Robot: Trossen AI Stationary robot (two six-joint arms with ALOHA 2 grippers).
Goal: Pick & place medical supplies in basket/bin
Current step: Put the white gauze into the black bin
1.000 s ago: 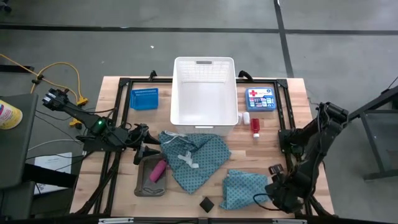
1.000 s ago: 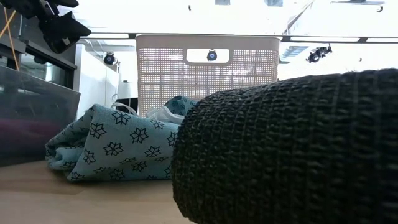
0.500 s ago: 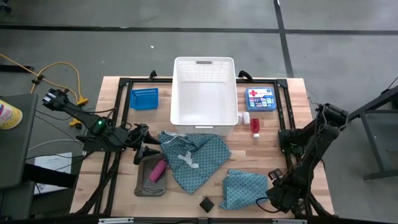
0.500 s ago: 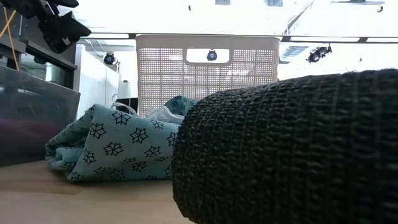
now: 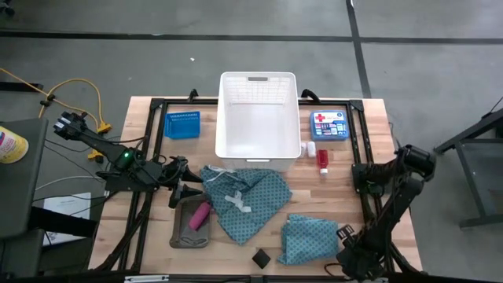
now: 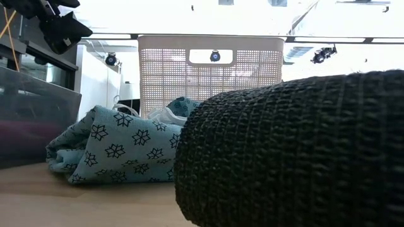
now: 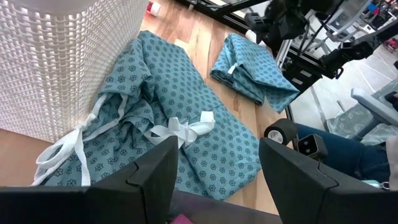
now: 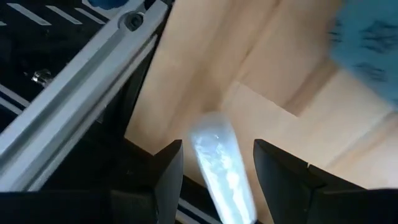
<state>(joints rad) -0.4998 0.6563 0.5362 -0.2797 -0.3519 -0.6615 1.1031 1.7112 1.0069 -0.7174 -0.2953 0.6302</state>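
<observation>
Two teal dotted cloths lie on the table: a large one (image 5: 244, 200) in front of the white basket (image 5: 258, 118), and a folded one (image 5: 310, 238) at the near right. The pink cylinder (image 5: 199, 215) lies in the grey tray (image 5: 189, 236). A black block (image 5: 261, 256) sits near the front edge. My left gripper (image 5: 182, 192) hangs open over the tray's far end, holding nothing. My right gripper (image 5: 346, 236) points down, open, beside the folded cloth. A whitish tube (image 8: 217, 162) shows between its fingers. My right gripper has one finger on either side of the whitish tube (image 8: 214, 140), coming at it from above and lying along it. I cannot tell whether either finger touches it.
A small blue basket (image 5: 181, 124) stands left of the white basket. A flat blue box with a red cross (image 5: 329, 125) lies to the right of it. A small white piece (image 5: 311, 148) and a red-and-white piece (image 5: 322, 159) lie nearby. A black frame rail (image 8: 93, 81) runs beside my right gripper.
My right gripper has gone down and a little toward the table's near edge, beside the folded cloth, tipping steeper. Its fingers have kept the same gap. The cloths and the other things have stayed where they were.
</observation>
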